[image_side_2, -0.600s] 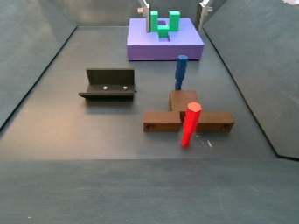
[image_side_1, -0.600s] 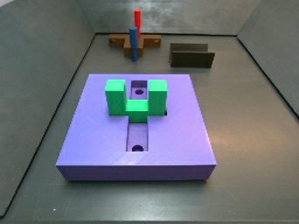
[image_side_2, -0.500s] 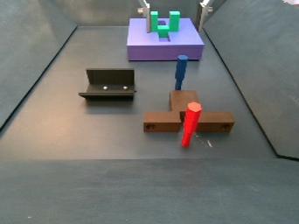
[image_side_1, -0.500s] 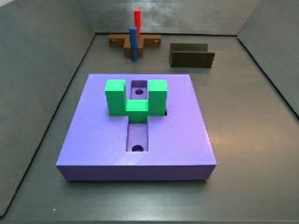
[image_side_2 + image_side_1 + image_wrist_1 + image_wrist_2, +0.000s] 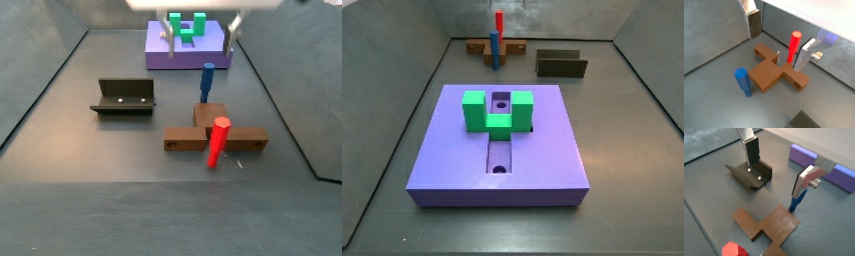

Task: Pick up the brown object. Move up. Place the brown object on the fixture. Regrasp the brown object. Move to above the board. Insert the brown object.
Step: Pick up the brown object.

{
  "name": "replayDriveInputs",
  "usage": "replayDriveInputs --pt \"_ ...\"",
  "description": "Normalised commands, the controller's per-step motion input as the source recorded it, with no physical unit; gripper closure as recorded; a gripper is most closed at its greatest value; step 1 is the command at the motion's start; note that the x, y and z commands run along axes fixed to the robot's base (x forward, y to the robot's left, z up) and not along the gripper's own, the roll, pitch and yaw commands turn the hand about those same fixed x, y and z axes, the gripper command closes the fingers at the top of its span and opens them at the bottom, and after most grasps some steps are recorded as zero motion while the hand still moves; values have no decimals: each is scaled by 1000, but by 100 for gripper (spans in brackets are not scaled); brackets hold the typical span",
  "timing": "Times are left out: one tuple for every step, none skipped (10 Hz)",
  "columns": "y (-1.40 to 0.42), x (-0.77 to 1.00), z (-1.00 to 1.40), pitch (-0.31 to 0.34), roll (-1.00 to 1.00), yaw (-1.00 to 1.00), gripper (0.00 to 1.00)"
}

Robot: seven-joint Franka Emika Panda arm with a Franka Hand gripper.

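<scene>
The brown object [image 5: 774, 74] [image 5: 768, 225] [image 5: 214, 136] lies flat on the grey floor, cross-shaped, with a red peg [image 5: 794, 46] [image 5: 215, 143] and a blue peg [image 5: 744, 82] [image 5: 207, 80] standing by it. In a side view it shows far back [image 5: 480, 47]. My gripper [image 5: 775, 52] [image 5: 774, 180] [image 5: 201, 40] hangs open above the floor, over the brown object, with nothing between its fingers. The fixture [image 5: 751, 174] [image 5: 560, 64] [image 5: 124, 97] stands off to one side. The purple board [image 5: 509, 145] [image 5: 189, 52] [image 5: 827, 168] carries a green U-shaped block [image 5: 498, 112] [image 5: 187, 26].
Grey walls close in the floor on all sides. The red and blue pegs stand upright right beside the brown object, close to where my fingers [image 5: 751, 22] hang.
My gripper has come down: in a side view its fingers now reach well into the picture in front of the board, where earlier only their tips showed at the top.
</scene>
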Motion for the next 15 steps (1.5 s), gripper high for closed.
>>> replayDriveInputs --pt "0 -120 -829 -186 0 -9 0" --pt "0 -211 -831 -177 0 -26 0" --pt "-14 -226 -820 -179 0 -26 0" --pt "0 -83 -714 -124 0 -63 0" --pt "0 0 -709 -84 0 -91 0" --pt "0 0 -677 -34 -20 -129 0" --pt "-6 -49 -466 -9 -59 -126 0" --pt "-49 -229 -271 0 -77 -120 0" --pt "-86 -354 -46 0 -60 -80 0" --pt "-54 -403 0 -1 -51 -83 0" --pt "-34 -377 0 -24 -71 -86 0" --pt "0 -137 -77 -76 -79 -40 0" --pt "0 63 -214 -90 -80 0 0" --pt "0 246 -206 -90 -80 0 0" --pt "0 234 -160 -84 -77 0 0"
